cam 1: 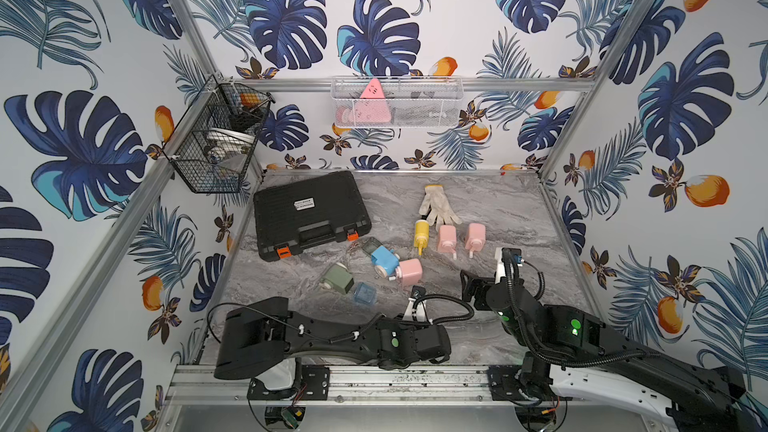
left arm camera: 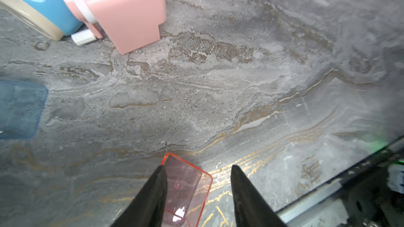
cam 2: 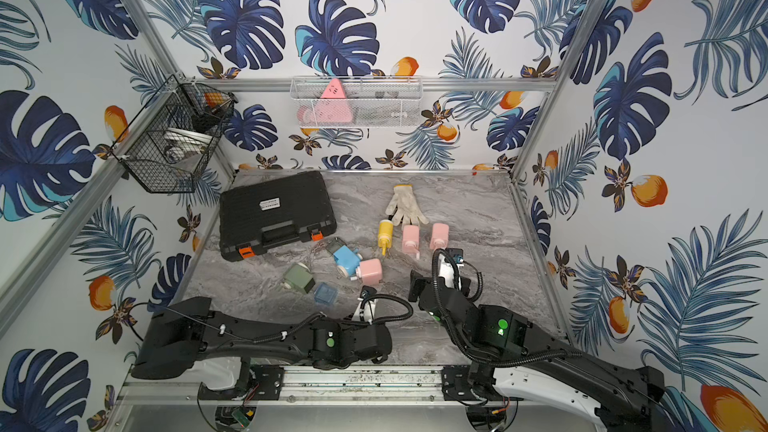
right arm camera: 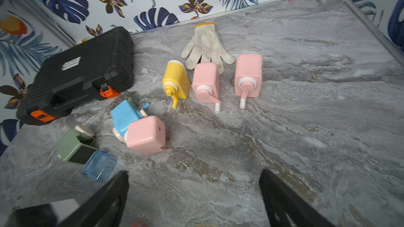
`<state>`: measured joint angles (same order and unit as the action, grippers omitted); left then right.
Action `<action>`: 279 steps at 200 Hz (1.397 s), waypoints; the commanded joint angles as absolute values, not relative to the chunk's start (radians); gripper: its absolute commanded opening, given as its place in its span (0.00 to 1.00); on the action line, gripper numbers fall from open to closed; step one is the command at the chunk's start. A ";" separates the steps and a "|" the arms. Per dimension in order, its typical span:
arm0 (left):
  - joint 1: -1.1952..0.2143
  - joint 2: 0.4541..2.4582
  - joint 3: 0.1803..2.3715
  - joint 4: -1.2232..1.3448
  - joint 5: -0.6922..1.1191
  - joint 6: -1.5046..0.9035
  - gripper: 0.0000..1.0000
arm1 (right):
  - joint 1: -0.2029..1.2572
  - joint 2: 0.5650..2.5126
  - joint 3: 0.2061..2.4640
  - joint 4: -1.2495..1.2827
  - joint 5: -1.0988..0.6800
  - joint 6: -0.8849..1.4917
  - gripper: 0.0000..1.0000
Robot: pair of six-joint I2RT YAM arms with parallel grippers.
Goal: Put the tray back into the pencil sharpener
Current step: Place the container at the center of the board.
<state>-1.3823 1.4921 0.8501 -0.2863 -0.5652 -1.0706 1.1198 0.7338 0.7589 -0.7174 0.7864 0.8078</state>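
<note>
Two black arms reach in over the grey, marble-veined counter (cam 1: 498,209). The left arm (cam 1: 332,336) lies low and almost level along the front rail, its wrist bent toward the middle of the counter. The left jaws, two tapering matt-black wedges in the left wrist view, stand apart. Below them sits the tray (left arm camera: 185,188), a small box of clear pinkish plastic with rounded corners and a brighter orange-red rim. It touches neither jaw and is partly hidden behind one; it rests on the counter.

The pink pencil sharpener (left arm camera: 122,7) lies on its side well apart from the tray. It is a glossy block with softened edges, a white collar and a ribbed white crank knob, and it lies against a blue sharpener (left arm camera: 39,3) with a cream end.

The right arm (cam 1: 582,326) comes in from the front right corner, elbow raised and forearm angled down toward the middle. The right jaws gape wide, with only bare counter between them. In the right wrist view a translucent blue tray (right arm camera: 99,167) lies just beside a matt green sharpener (right arm camera: 67,145) whose dark slot is uncovered.
</note>
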 commanded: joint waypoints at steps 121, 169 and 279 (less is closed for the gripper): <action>-0.937 0.787 0.512 -0.225 -0.400 -1.074 0.43 | 1.252 1.099 0.799 -0.769 0.309 1.760 0.69; -0.907 0.691 0.492 -0.310 -0.401 -1.106 0.42 | 1.289 1.288 0.779 -0.620 0.178 1.834 0.55; -0.908 0.528 0.439 -0.349 -0.411 -1.124 0.41 | 1.303 1.469 0.782 -0.538 0.109 1.876 0.33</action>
<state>-0.9092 0.5526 0.4519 -0.3592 -0.4007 -1.1091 1.3014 1.4555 0.7753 -0.5446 0.1211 1.8320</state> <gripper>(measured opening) 0.411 0.347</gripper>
